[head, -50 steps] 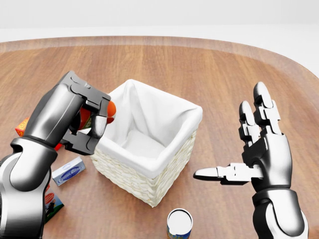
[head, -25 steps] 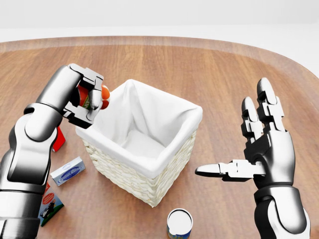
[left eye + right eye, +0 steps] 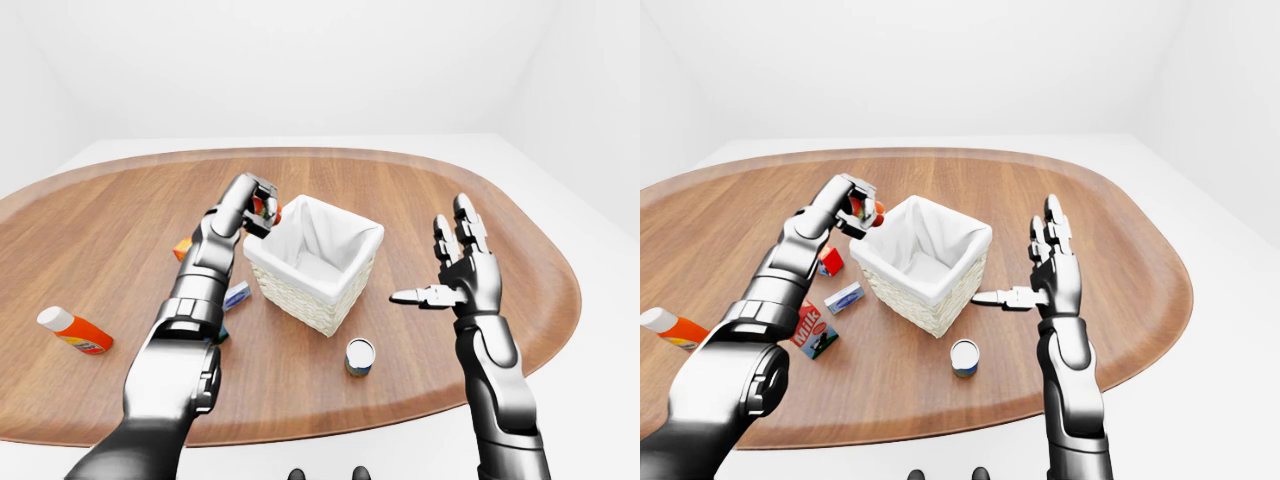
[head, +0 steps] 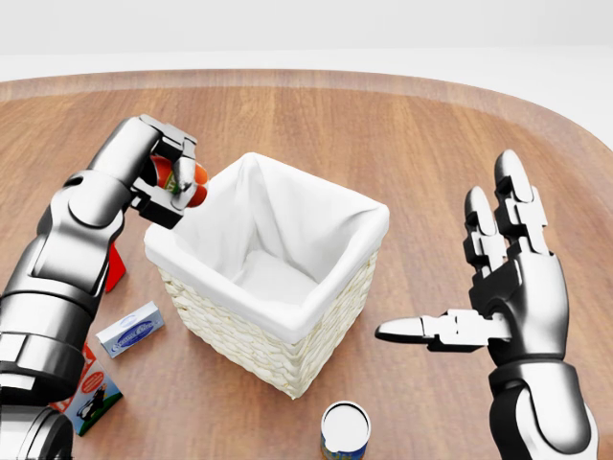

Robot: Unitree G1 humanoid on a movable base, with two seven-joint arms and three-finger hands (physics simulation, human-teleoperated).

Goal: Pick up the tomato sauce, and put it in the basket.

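Though gripped, tomato sauce [image 4: 178,178] (left hand [image 4: 165,172])

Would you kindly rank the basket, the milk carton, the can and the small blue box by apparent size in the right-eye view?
1. Basket, clearly largest.
2. Milk carton.
3. Can and blue box: too similar to rank, and the can sits nearer the camera.

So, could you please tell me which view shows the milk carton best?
The right-eye view: the milk carton lies fully visible with "Milk" readable beside the left arm. The head view catches it partly hidden by the arm at the lower left, and in the left-eye view the arm hides nearly all of it.
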